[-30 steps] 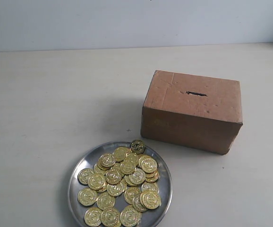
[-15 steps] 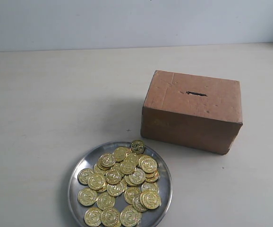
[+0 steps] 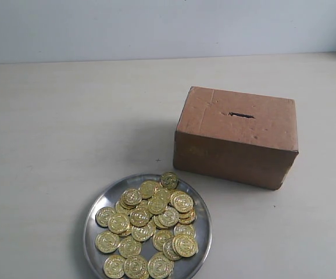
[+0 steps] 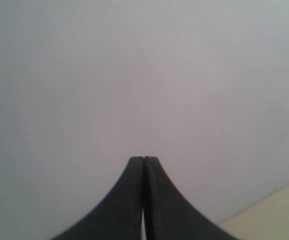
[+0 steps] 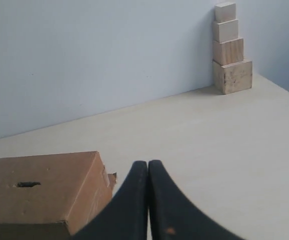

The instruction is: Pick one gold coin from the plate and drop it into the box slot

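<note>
A round silver plate sits near the front of the table, heaped with several gold coins. Behind it to the right stands the brown cardboard box, its dark slot on top. Neither arm shows in the exterior view. My left gripper is shut with nothing in it, facing a blank pale wall. My right gripper is also shut and empty, beside the box, whose slot faces up.
A stack of pale wooden blocks stands against the wall at the table's far corner in the right wrist view. Bare cream tabletop surrounds the plate and box.
</note>
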Robot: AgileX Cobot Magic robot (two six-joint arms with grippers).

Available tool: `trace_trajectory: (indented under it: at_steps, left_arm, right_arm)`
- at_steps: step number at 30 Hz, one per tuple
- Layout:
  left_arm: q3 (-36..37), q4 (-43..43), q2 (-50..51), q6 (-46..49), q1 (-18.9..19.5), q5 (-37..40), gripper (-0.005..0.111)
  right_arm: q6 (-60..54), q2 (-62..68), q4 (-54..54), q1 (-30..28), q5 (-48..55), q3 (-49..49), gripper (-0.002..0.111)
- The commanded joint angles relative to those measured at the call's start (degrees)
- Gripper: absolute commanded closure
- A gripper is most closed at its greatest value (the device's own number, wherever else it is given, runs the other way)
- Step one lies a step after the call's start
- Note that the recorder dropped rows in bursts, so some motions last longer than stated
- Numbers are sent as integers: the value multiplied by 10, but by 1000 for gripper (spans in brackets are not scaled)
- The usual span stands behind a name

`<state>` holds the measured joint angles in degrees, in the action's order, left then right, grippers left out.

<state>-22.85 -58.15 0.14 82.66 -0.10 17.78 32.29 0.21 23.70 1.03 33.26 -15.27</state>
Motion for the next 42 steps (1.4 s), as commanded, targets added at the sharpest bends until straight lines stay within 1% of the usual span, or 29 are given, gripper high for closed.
trace_trajectory:
  at_steps: [1,6,9,12,16,18,20,21,22,23,24,25,26,27,31,32,36,42]
  left_arm:
    - [64,-6,-1,-3,0,0,107]
    - [126,-6,-1,-2,0,0,107]
    - [176,-6,-1,-3,0,0,107]
    - [199,-6,-1,-3,0,0,107]
    - [203,-6,-1,-2,0,1,107]
    - [203,-6,-1,-2,0,1,107]
    - [203,-2,-1,-2,0,-15,107]
    - [203,31,-1,-2,1,-42,107]
    - [206,69,-1,-2,1,-68,107]
    - [217,151,-1,-2,1,-128,107]
    - [225,191,-1,-2,1,-161,107]
    - [229,267,-1,-2,1,-197,107]
    - [229,300,-1,-2,1,-197,107]
    - [229,342,-1,-2,1,-178,107]
    - [229,448,-1,-2,1,-162,107]
    - [229,475,-1,-2,1,-147,107]
    - [229,471,-1,-2,1,-101,107]
    - [229,471,-1,-2,1,-97,107]
  right_arm:
    - [2,-2,6,-9,-5,3,108]
    - [3,-2,6,-8,-5,3,108]
    - [3,-2,6,-8,-5,3,108]
    - [3,-2,6,-8,-5,3,108]
    - [3,-2,5,-8,-5,3,108]
    - [3,-2,2,-8,-34,9,108]
    - [3,-2,2,-8,-138,29,108]
    - [3,-2,4,-8,-229,52,108]
    - [3,-2,4,-8,-263,63,108]
    - [3,-2,4,-8,-301,80,108]
    - [3,-2,11,-8,-308,87,108]
    - [3,-2,25,-8,-309,96,108]
    - [3,-2,30,-8,-309,100,108]
    - [3,-2,35,-8,-311,103,108]
    - [3,-2,39,-8,-312,103,108]
    - [3,-2,39,-8,-309,103,108]
    - [4,-2,32,-8,-299,103,108]
    - [4,-2,31,-8,-299,103,108]
